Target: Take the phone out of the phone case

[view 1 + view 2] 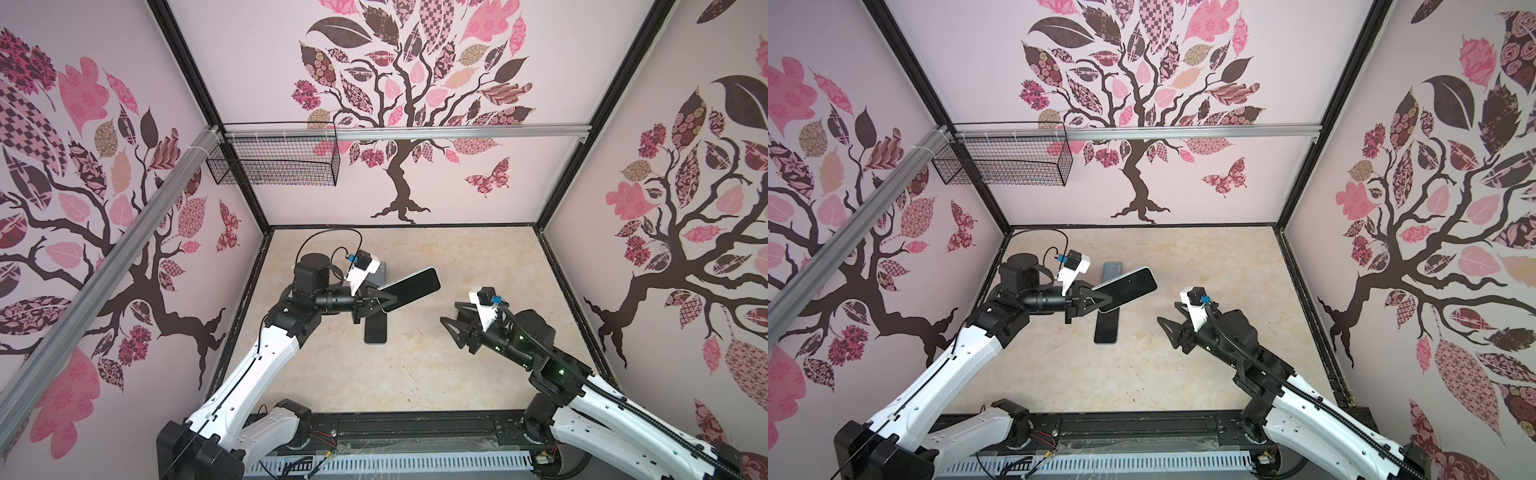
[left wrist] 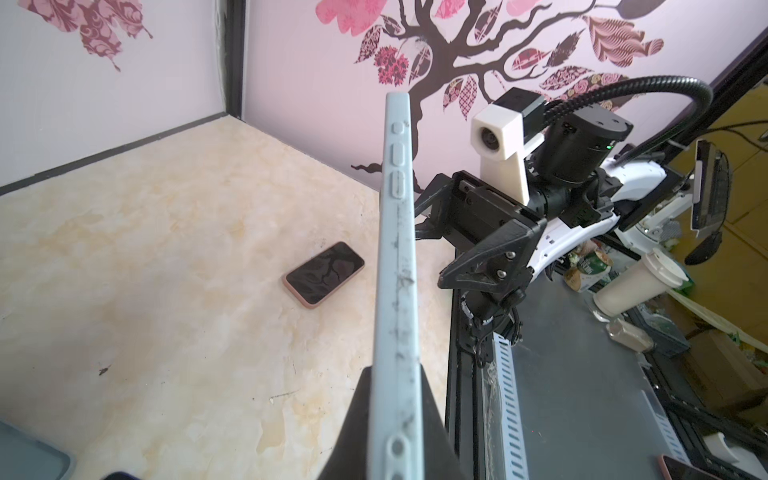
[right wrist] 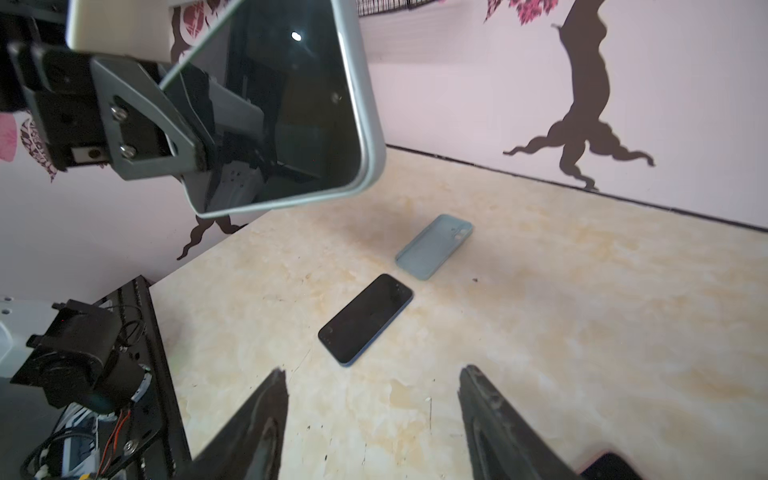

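Above the tabletop [image 1: 415, 374], left of centre: left claw [image 1: 388, 300] pinching one short end of the phone [image 1: 413, 289]. The phone is fully seated in its pale blue phone case [image 2: 397, 249] and held in the air, clear of the surface. Its dark screen faces sideways and its free end points toward the right arm. The left wrist view shows the case edge-on, with button bumps and dark scuffs along the side.

Right claw [image 1: 449, 311] is spread wide with nothing between its fingers. It sits low on the right side, well apart from the held phone.

A bare dark phone [image 3: 365, 320] with a blue rim lies flat on the tabletop, screen up, partly under the held one in both top views. Just beyond it toward the back wall lies an empty blue case [image 3: 434, 245], flat and end to end with the bare phone.

A pink-rimmed phone [image 2: 324, 274] lies flat on the tabletop, seen in both wrist views, near the right claw.
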Controlling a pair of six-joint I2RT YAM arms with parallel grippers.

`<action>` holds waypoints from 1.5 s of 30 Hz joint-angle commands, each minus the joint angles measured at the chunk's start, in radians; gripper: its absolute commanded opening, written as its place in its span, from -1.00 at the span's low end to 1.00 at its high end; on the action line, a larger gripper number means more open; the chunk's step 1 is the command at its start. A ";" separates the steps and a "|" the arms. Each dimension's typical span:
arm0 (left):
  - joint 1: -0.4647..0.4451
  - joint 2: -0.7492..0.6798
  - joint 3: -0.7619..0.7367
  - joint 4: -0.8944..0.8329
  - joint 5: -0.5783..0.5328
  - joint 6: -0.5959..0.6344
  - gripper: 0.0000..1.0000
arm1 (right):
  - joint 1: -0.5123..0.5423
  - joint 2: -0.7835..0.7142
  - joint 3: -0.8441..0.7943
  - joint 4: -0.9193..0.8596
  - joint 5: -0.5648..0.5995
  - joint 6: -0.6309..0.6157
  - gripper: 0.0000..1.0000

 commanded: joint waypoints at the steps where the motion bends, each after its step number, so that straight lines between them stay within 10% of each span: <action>1: 0.003 -0.017 -0.037 0.216 -0.006 -0.171 -1.00 | -0.007 -0.004 0.029 0.096 0.048 0.203 0.56; 18: -0.035 0.015 -0.067 0.224 -0.046 -0.432 -1.00 | -0.156 0.220 0.370 -0.165 -0.185 0.742 0.30; 45: -0.099 0.044 -0.052 0.139 -0.099 -0.343 -1.00 | -0.158 0.258 0.379 -0.222 -0.242 0.701 0.11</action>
